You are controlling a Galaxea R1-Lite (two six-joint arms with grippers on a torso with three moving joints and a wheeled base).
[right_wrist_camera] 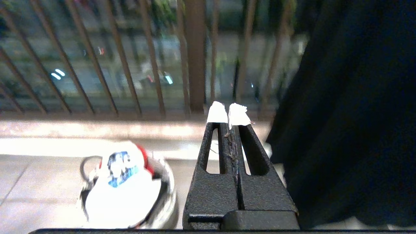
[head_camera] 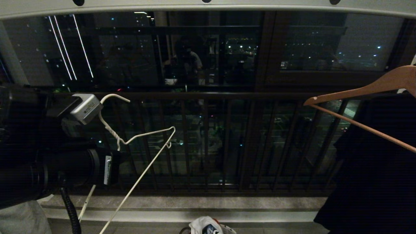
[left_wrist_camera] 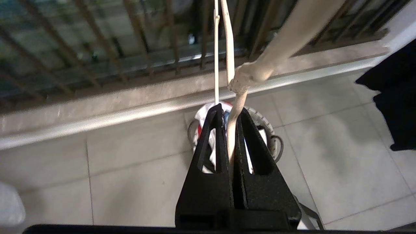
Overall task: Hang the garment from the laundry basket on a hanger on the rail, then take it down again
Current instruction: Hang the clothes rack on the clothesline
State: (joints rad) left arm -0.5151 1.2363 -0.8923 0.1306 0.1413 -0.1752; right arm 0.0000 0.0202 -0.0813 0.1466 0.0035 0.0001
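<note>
Left gripper (left_wrist_camera: pixel 230 117): pinching hanger (head_camera: pixel 136 138) below twisted neck, left of frame.
Right gripper (right_wrist_camera: pixel 230 112): pressed together, holding nothing.
Garment (right_wrist_camera: pixel 125 185): in basket (left_wrist_camera: pixel 271 136), bottom centre.
Rail (head_camera: pixel 208 7): top edge.
Black garment (head_camera: pixel 377 169): right.

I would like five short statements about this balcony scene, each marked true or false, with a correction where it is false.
1. The left gripper is shut on the white wire hanger. True.
2. The wire hanger already hangs on the rail. False: it is held below the rail, its hook free.
3. The white T-shirt lies in the laundry basket on the floor. True.
4. The right gripper holds the T-shirt. False: it is shut and empty, apart from the basket.
5. The black garment hangs on a wooden hanger. True.
</note>
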